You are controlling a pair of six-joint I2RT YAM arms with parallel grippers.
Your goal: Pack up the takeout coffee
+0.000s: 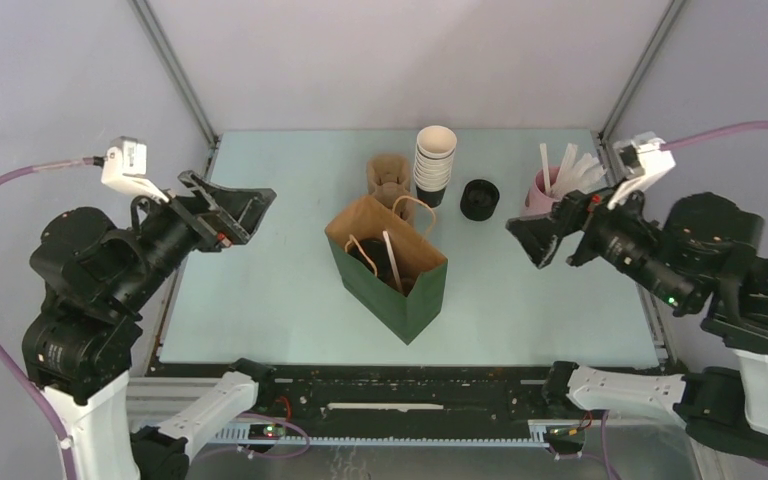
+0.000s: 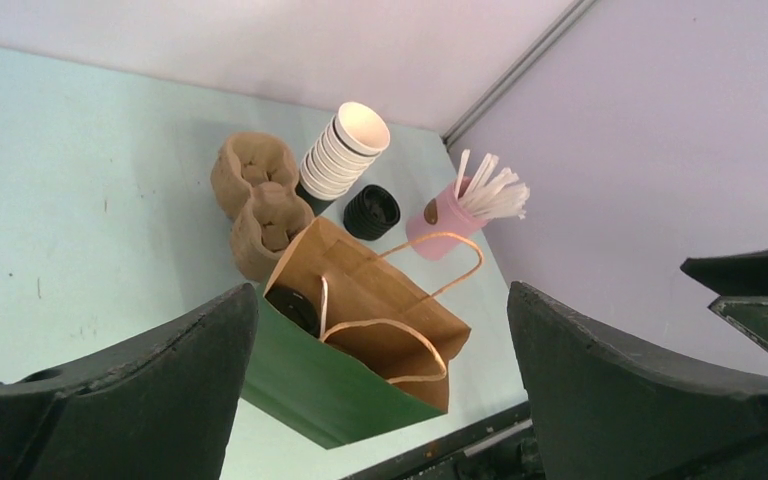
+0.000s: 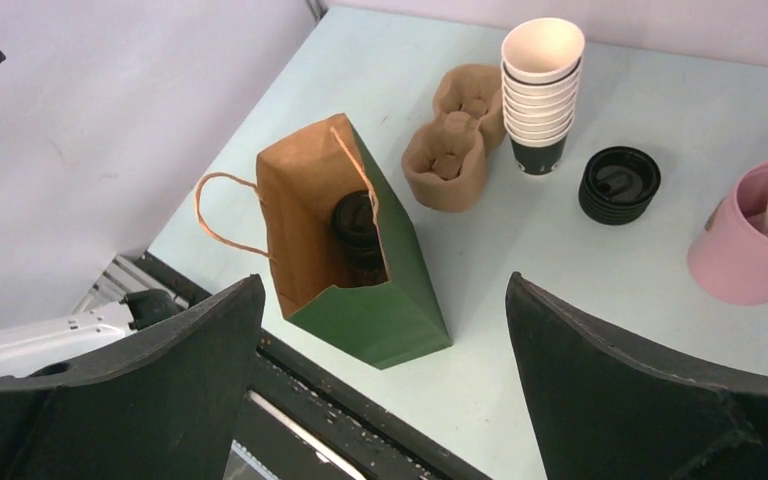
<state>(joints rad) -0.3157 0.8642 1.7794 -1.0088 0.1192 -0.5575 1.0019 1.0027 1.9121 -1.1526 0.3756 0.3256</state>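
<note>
Left claw (image 1: 253, 215) & right claw (image 1: 526, 244) both spread wide, holding nothing, either side of green bag (image 1: 410, 300) on worktop (image 1: 260, 290); lidded coffee cup (image 3: 357, 222) sits inside bag.

Coffee (image 3: 356, 223) in bag (image 3: 385, 315), lids (image 3: 619, 184) behind (rightward)

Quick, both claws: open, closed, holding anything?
Left claw: open, holding nothing.
Right claw: open, holding nothing.
</note>
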